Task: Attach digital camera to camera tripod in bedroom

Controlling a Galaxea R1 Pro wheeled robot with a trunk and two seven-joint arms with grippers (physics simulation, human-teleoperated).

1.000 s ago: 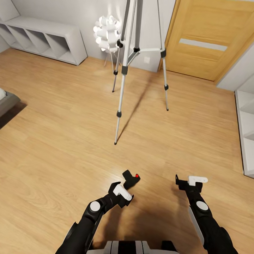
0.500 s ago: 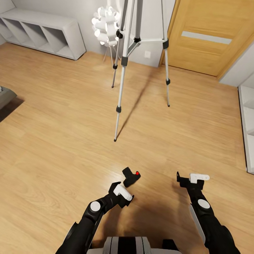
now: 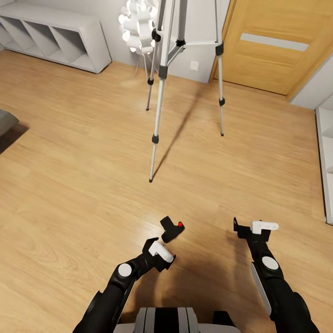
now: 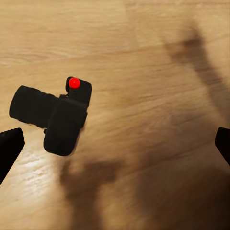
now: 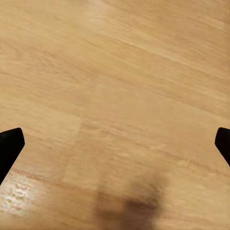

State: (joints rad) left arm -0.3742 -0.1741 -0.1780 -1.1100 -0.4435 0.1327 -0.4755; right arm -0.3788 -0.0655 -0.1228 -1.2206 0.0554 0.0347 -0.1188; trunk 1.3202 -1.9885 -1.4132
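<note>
The digital camera (image 3: pixel 172 230) lies on the light wood floor, small and black with a red button on top and its stubby lens pointing left. My left gripper (image 3: pixel 156 247) hovers just short of it, open, with nothing between its fingers. In the left wrist view the digital camera (image 4: pixel 57 115) sits nearer one fingertip (image 4: pixel 9 148) of the wide-open left gripper (image 4: pixel 115 148). My right gripper (image 3: pixel 250 226) is open over bare floor to the right, and the right wrist view shows the right gripper (image 5: pixel 115 143) with empty planks below. The camera tripod (image 3: pixel 159 88) stands ahead on silver legs, its head out of view.
A white bulbous floor lamp (image 3: pixel 138 27) glows behind the tripod. A low white shelf unit (image 3: pixel 60 39) lines the far left wall, and a wooden door (image 3: pixel 273 46) is at the far right. Another white shelf (image 3: pixel 326 162) stands along the right edge, a grey bed corner (image 3: pixel 5 121) at the left.
The whole head view has shifted, so the tripod's near foot sits slightly higher in it. My right gripper has crept forward a little. The digital camera still lies on the floor.
</note>
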